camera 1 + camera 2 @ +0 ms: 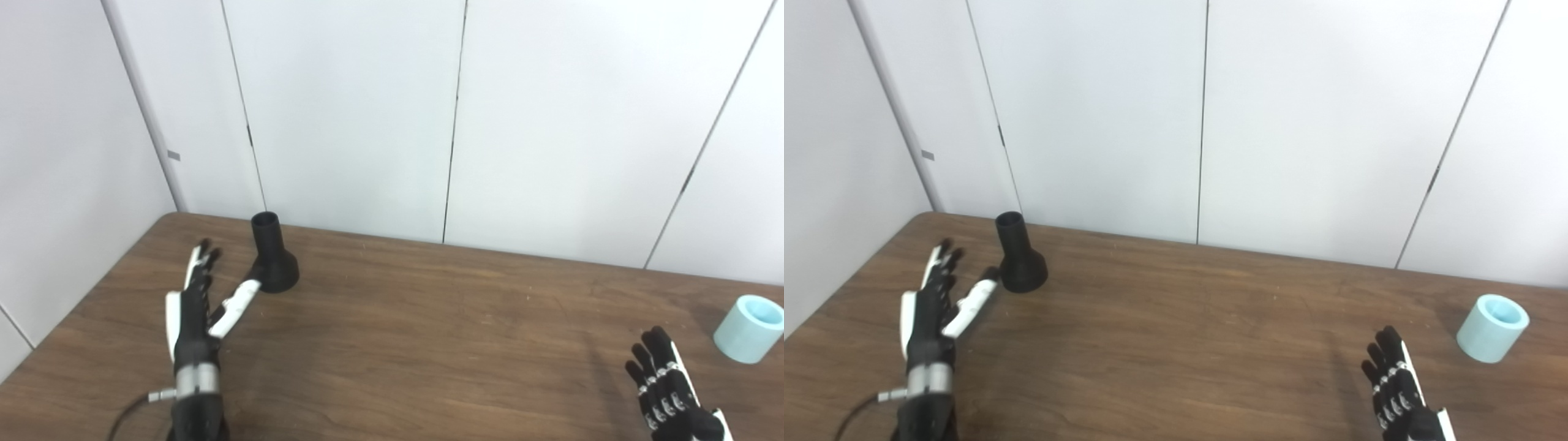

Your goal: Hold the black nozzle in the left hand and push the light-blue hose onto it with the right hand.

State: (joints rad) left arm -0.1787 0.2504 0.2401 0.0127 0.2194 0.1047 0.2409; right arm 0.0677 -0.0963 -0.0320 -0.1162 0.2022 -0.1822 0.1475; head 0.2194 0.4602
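- Black nozzle (pixel 272 257) stands upright on the tabletop (pixel 429 343), wide base down, just ahead of the left hand (pixel 199 306); not yet picked up.
- Left hand: fingers spread, empty, thumb tip at or very near the nozzle's base; contact unclear.
- Light-blue hose (pixel 748 328) sits near the right hand (pixel 670 392), ahead and to its right, untouched.
- Right hand: fingers spread, holding nothing.
- Judgement: nothing done yet; both grasps and the push-on remain.
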